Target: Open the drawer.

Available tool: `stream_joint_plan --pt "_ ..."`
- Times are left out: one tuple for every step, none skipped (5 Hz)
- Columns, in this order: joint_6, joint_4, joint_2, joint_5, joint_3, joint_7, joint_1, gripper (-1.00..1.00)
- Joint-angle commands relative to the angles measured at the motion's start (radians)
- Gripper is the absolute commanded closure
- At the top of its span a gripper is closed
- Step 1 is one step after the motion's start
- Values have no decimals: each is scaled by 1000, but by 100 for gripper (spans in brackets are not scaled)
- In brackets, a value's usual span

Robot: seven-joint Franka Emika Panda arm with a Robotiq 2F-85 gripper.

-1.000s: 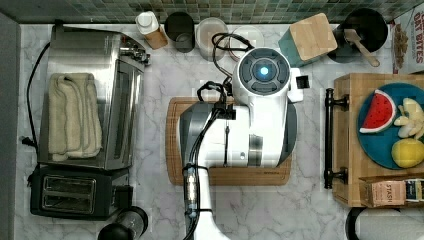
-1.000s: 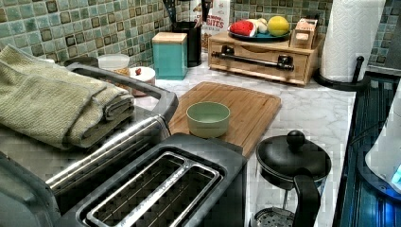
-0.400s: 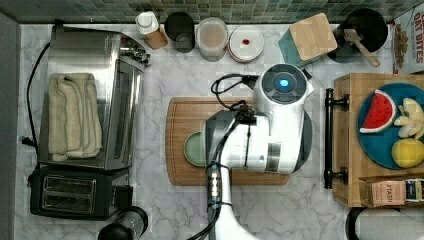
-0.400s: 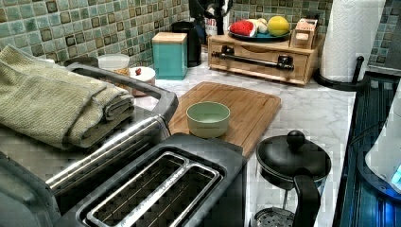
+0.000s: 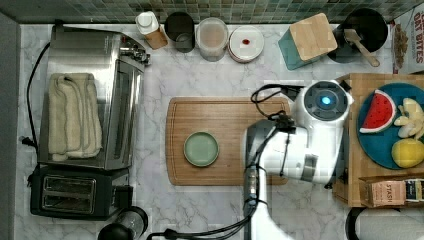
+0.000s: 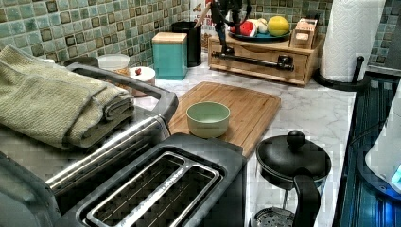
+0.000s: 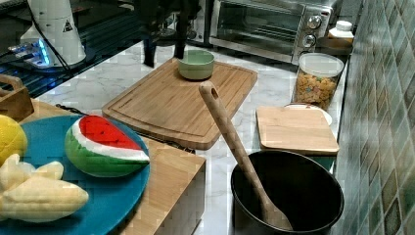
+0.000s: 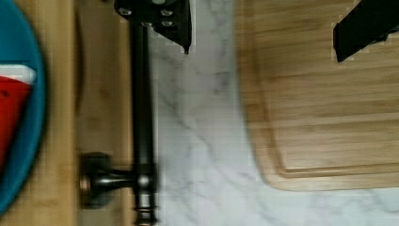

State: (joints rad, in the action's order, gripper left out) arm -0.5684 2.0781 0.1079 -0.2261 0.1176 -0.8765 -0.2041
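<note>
1. Here the marble worktop (image 5: 200, 210) carries every item, with the appliances at the top view's left and the wooden drawer unit at the top view's right.
2. The robot arm (image 5: 300, 150) reaches across the worktop toward the unit, so that its wrist hangs over the drawer front.
3. The grooved cutting board (image 5: 225, 112) lies in the middle, near the unit but apart from it, with a strip of marble between; a green bowl (image 5: 201, 149) stands on it.
4. The drawer (image 6: 257, 60) sits shut in its unit, beneath a blue plate (image 5: 385, 150) of toy fruit; its front faces the cutting board.
5. The black bar handle (image 8: 141, 94) stands off the drawer front on posts, leaving room behind for a finger.
6. The claw (image 8: 263, 33) is spread wide and holds nothing; one finger (image 8: 176, 21) lies just beside the bar, the other over the cutting board. Judged so, closing on the bar is not yet done.
</note>
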Motion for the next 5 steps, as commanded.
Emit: stream_joint_plan --pt "-177 85 -34 -16 30 -128 -63 -100" --pt "-188 90 -17 -16 31 -172 -73 -100" --pt "-208 98 4 3 24 -222 -83 -100" --pt "-268 106 36 -14 24 -199 -79 -100" --pt "-205 37 96 -44 35 -162 -72 -100"
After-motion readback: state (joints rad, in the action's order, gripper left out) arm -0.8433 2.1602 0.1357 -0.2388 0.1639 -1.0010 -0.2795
